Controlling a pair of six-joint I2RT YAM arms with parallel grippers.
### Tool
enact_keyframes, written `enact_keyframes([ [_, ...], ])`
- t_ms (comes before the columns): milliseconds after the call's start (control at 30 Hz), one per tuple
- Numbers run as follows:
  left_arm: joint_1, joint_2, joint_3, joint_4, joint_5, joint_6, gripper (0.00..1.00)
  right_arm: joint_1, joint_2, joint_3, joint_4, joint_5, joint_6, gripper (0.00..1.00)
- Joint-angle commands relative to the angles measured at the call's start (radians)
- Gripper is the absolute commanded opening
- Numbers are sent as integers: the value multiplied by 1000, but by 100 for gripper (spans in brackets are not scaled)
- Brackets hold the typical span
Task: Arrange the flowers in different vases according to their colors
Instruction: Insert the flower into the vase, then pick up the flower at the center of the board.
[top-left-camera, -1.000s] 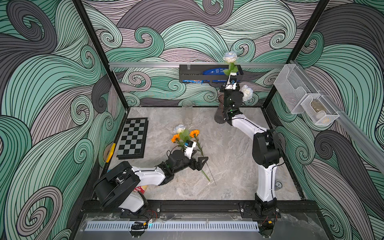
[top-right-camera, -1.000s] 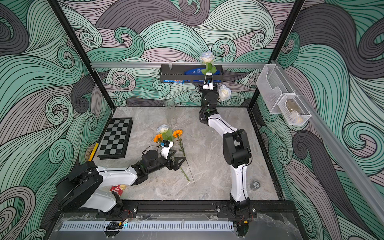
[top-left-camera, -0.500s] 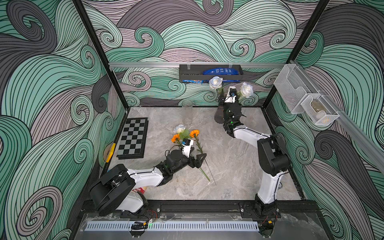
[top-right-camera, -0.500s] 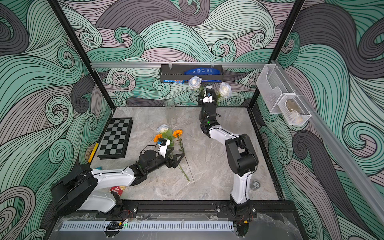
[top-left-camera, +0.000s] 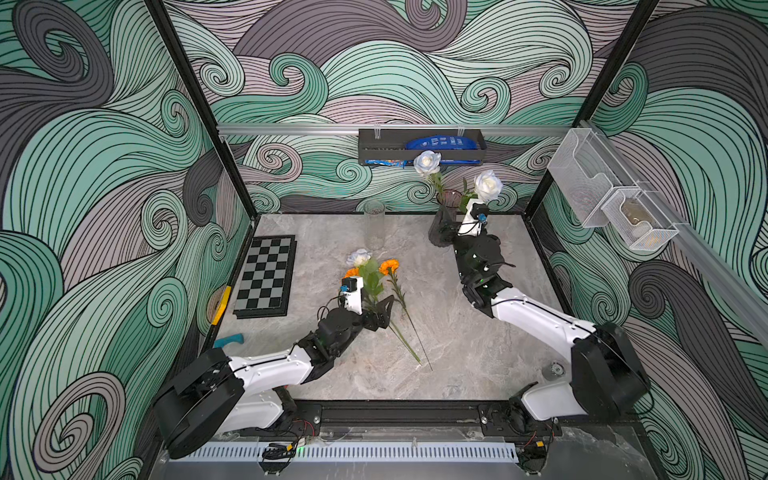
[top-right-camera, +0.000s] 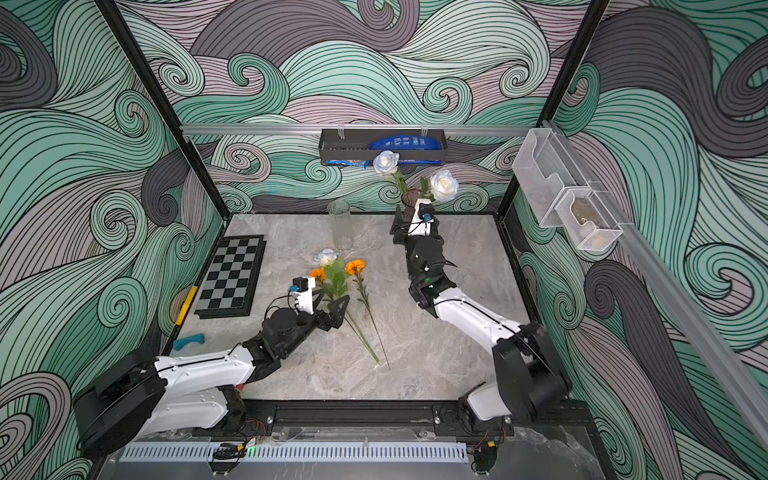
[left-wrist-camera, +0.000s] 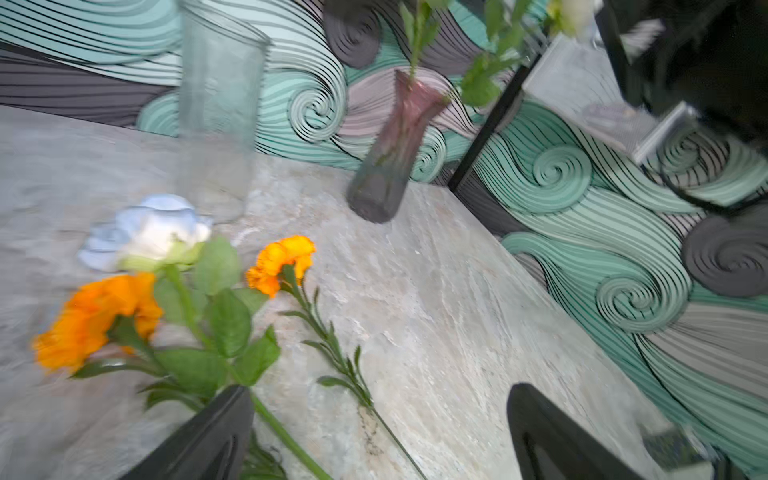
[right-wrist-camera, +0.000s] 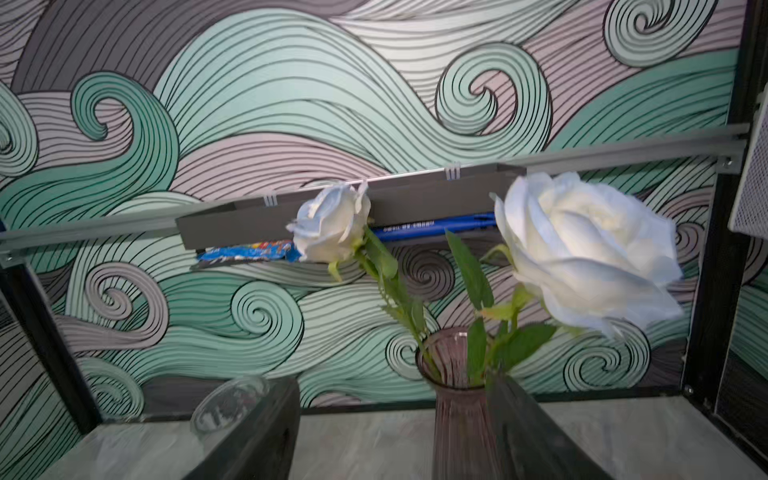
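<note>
Release showed: my right pincer (right-wrist-camera: 390, 428) stood wide near the smoky purple ribbed glass vase (top-left-camera: 442, 226) at one o'clock on the table (top-left-camera: 478, 353), and the second white rose (top-left-camera: 427, 162) had dropped into it. Another white rose (top-left-camera: 359, 257) and two ruffled orange blooms (top-left-camera: 390, 266) lay central, by my wide left pincer (left-wrist-camera: 380, 440).

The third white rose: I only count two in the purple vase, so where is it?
The third white rose lies flat mid-table in both top views, between the two orange blooms, its head near the foot of the clear cylinder vase.
</note>
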Motion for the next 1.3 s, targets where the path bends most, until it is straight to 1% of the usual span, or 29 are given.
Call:
enact_keyframes([
  [0, 27, 12, 51, -27, -165, -52, 99, 17, -67, -42, -215, -79, 127, 77],
  [67, 75, 25, 123, -99, -163, -74, 98, 21, -82, -61, -281, -129, 176, 77],
  [100, 103, 31, 149, -114, -148, -85, 99, 24, -86, -79, -316, -185, 204, 76],
  [133, 145, 37, 164, -110, -110, -92, 99, 30, -81, -92, -340, -237, 215, 75],
  [233, 270, 59, 190, -101, 14, -106, 99, 57, -43, -96, -415, -333, 183, 72],
  [267, 312, 67, 197, -113, 42, -104, 99, 65, -23, -81, -449, -359, 165, 70],
  [300, 335, 72, 202, -131, 49, -98, 99, 71, 5, -52, -498, -382, 146, 70],
  [367, 345, 66, 183, -142, 30, -97, 99, 72, 64, 3, -572, -438, 138, 67],
  [433, 344, 59, 130, -96, 45, -116, 99, 73, 126, 40, -597, -508, 155, 64],
  [500, 340, 51, 63, -47, 59, -156, 98, 79, 175, 59, -597, -581, 172, 62],
  [533, 336, 48, 29, -23, 51, -179, 99, 85, 209, 72, -600, -638, 176, 61],
  [600, 336, 49, -28, 55, 31, -233, 99, 100, 258, 94, -631, -688, 160, 59],
  [667, 339, 37, -27, 51, 34, -251, 99, 121, 303, 132, -702, -689, 115, 58],
  [700, 339, 22, -10, 17, 35, -250, 99, 135, 328, 159, -742, -679, 93, 58],
  [767, 336, -10, 18, -68, 21, -263, 99, 159, 371, 201, -796, -662, 86, 59],
  [833, 332, -39, 14, -103, -13, -249, 99, 191, 416, 236, -824, -641, 100, 60],
  [900, 321, -66, -17, -85, -70, -246, 99, 228, 468, 287, -852, -579, 98, 60],
  [967, 321, -77, -42, -70, -94, -252, 99, 257, 522, 353, -894, -503, 90, 60],
  [1100, 321, -51, -29, -72, -70, -254, 99, 295, 636, 522, -1001, -343, 86, 57],
  [1167, 321, -43, -24, -77, -63, -255, 99, 301, 686, 592, -1035, -304, 85, 56],
  [1267, 321, -47, -27, -75, -67, -258, 98, 302, 750, 675, -1065, -284, 84, 54],
])
